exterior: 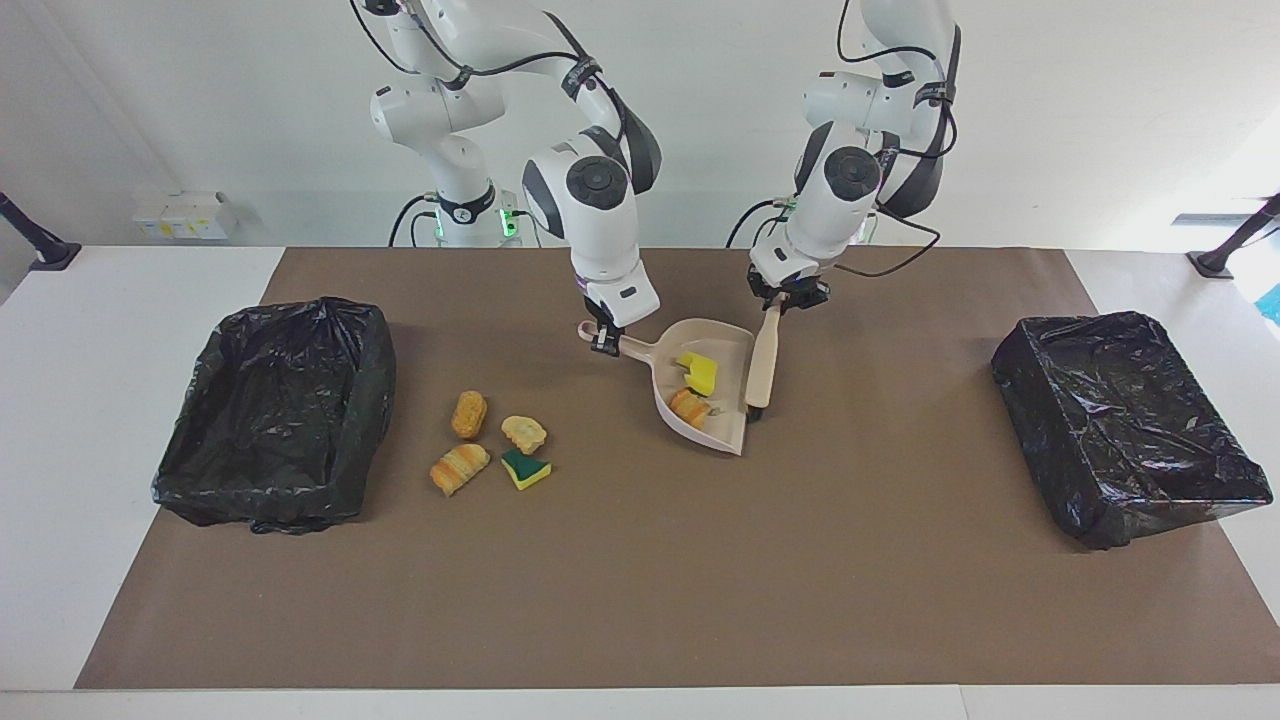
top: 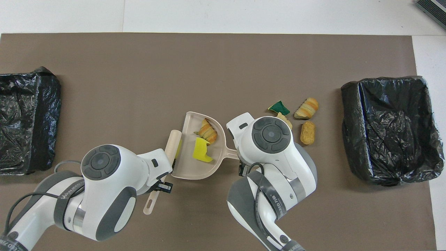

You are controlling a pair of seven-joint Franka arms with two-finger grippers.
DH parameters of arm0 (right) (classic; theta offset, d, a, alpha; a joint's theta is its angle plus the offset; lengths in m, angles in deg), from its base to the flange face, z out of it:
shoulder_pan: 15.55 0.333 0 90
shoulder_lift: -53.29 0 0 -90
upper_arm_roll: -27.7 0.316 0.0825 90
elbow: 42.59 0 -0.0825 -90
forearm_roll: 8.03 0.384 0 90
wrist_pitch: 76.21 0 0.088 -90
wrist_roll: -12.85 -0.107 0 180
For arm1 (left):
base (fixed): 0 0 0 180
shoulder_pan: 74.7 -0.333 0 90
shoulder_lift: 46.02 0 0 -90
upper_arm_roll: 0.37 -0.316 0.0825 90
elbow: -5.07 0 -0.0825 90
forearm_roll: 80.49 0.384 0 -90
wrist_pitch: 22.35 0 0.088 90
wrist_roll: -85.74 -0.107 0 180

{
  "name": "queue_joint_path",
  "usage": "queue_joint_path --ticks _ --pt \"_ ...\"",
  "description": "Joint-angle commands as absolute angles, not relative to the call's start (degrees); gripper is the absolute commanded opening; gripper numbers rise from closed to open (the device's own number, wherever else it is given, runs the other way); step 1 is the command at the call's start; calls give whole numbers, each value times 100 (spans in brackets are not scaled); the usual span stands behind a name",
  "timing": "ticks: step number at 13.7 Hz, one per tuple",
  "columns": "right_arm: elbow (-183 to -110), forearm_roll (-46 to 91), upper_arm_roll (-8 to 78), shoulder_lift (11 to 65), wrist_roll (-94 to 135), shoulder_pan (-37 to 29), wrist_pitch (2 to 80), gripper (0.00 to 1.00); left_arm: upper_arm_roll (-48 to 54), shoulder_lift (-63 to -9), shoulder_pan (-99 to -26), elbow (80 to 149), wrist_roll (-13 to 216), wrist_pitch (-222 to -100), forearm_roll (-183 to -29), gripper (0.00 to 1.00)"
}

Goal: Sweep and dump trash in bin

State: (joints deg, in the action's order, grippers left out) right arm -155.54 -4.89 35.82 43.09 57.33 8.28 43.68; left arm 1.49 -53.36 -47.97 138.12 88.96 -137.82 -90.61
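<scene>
The left gripper (exterior: pixel 787 300) clamps the beige wooden-handled brush (exterior: pixel 763 362) against the beige plastic dustpan (exterior: pixel 727 430) (handle gripped by the right gripper (exterior: pixel 603 338)).

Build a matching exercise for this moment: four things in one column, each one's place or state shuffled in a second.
Things
1. brush
2. dustpan
3. green-and-yellow sponge wedge
4. yellow sponge chunk

Places or states
A. lying in the dustpan beside a bread-like piece
B. handle gripped by the right gripper
C. on the mat among the loose scraps, outside the dustpan
D. held by the left gripper, head at the dustpan's open edge

Pairs: 1-D, 2-B, 3-C, 4-A
</scene>
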Motion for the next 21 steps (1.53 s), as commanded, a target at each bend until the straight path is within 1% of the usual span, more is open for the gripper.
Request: queue_joint_path --ticks 1,3,5,9,12,14,16,18,19,21 --pt "-15509 -364 3623 4169 6189 652 4472 0 138 -5085 -4737 13006 8723 -12977 -9261 0" --pt "-15509 -364 3623 4152 6251 634 4481 0 200 -5129 -4570 13005 8784 -12975 -9490 0" --pt "-15544 -425 3623 4143 6312 634 4481 0 200 -5156 -4245 12988 8907 -12941 -9569 0" --pt "-15501 -425 3623 4125 6331 616 4464 0 191 -5270 -4253 12689 9293 -12651 -9561 0" --pt "-15518 -425 3623 4125 6295 634 4472 0 305 -5331 -4131 12697 9628 -12624 -9570 0" --pt "-15553 -425 3623 4134 6295 634 4472 0 385 -5524 -4034 12907 9743 -12580 -9570 0" --pt "-15571 -425 3614 4152 6322 634 4481 0 385 -5857 -3876 13407 9778 -12623 -9570 0" --pt "-15579 -434 3614 4152 6339 625 4473 0 385 -5946 -3858 13803 9752 -12598 -9570 0" --pt "-15588 -434 3614 4160 6339 625 4472 0 385 -6068 -3858 13918 9734 -12519 -9570 0" --pt "-15606 -443 3614 4169 6357 625 4472 0 393 -6070 -3788 13867 9769 -12344 -9570 0"
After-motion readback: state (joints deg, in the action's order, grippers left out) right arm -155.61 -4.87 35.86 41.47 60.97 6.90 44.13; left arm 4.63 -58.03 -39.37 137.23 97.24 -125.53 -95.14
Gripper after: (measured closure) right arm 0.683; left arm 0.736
